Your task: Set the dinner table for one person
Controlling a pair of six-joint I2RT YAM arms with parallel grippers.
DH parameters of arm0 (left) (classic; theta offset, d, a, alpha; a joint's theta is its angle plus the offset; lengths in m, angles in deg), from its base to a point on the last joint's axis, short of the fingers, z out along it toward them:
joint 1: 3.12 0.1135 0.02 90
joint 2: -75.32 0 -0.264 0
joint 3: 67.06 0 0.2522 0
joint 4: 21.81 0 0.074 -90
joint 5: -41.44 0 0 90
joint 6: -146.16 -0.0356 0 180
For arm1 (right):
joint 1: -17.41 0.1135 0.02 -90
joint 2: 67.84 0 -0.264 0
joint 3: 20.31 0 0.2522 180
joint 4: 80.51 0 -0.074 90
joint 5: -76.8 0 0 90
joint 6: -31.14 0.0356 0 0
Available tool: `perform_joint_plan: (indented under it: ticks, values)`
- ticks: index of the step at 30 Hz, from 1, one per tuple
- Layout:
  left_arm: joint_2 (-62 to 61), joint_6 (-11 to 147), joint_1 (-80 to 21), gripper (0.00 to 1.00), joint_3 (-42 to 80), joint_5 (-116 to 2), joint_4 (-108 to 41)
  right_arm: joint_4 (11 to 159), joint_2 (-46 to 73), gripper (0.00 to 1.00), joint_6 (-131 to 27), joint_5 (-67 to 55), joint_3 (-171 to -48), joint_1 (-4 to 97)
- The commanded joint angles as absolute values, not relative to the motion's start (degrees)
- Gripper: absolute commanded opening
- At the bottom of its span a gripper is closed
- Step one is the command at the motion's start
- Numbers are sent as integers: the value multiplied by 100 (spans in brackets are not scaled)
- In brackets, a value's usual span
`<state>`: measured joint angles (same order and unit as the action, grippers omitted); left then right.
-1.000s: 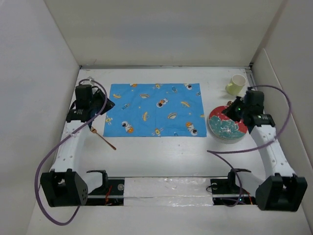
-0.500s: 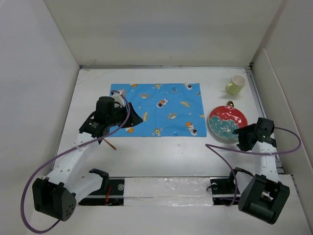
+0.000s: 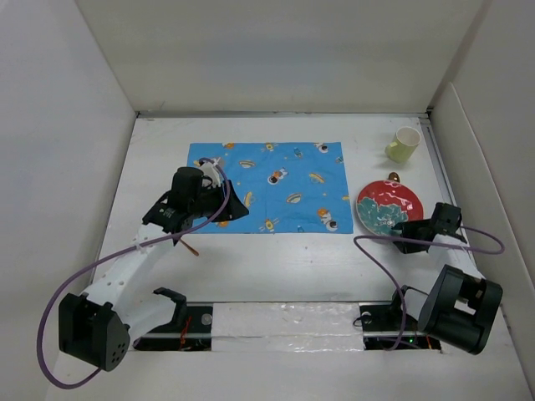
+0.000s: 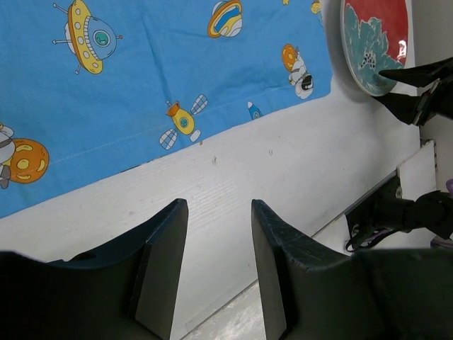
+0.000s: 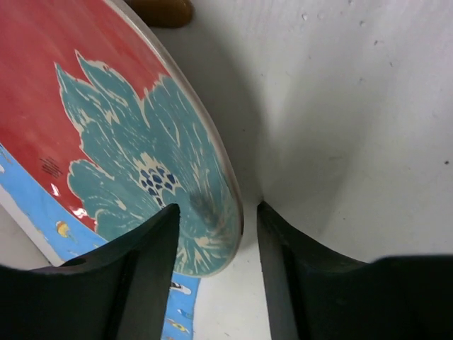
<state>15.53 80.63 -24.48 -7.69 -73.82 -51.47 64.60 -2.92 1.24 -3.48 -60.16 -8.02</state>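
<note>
White desk (image 3: 276, 263) beneath everything, walled by upright white panels along its edges. Toward the left edge, a brown utensil (image 3: 191, 248), half hidden under the left arm. Left hand (image 3: 227, 205) at the near left corner of the blue cartoon cloth (image 3: 284, 180), jaws partly open, gripping nothing. Cloth flat at mid-desk, nearer the far edge. Just right of it, a red and teal plate (image 3: 386, 207). Right hand (image 3: 408, 236) at the plate's near rim, jaws apart astride that rim. Pale cup (image 3: 404, 144) in the far right corner.
</note>
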Motion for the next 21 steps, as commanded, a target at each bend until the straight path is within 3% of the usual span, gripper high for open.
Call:
perform_joint_plan:
  ticks: [1, 6, 10, 15, 21]
  values:
    - [1529, 7980, -2447, 38, -583, -7511, -4955, 6858, -184, 49, 486, -475, -5877, -808]
    - [1494, 7963, -2447, 36, -469, -7432, -4990, 7069, -35, 39, 873, -485, -5675, -808]
    - [1485, 7963, -2447, 35, -390, -7423, -4999, 6930, -174, 20, 961, -589, -5613, -755]
    - [1503, 8042, -2447, 37, -206, -7388, -4955, 6124, -1210, 1, 689, -721, -5911, -755]
    - [1345, 8332, -2447, 37, 137, -7405, -4867, 5120, -2502, 0, 241, -986, -7307, -755]
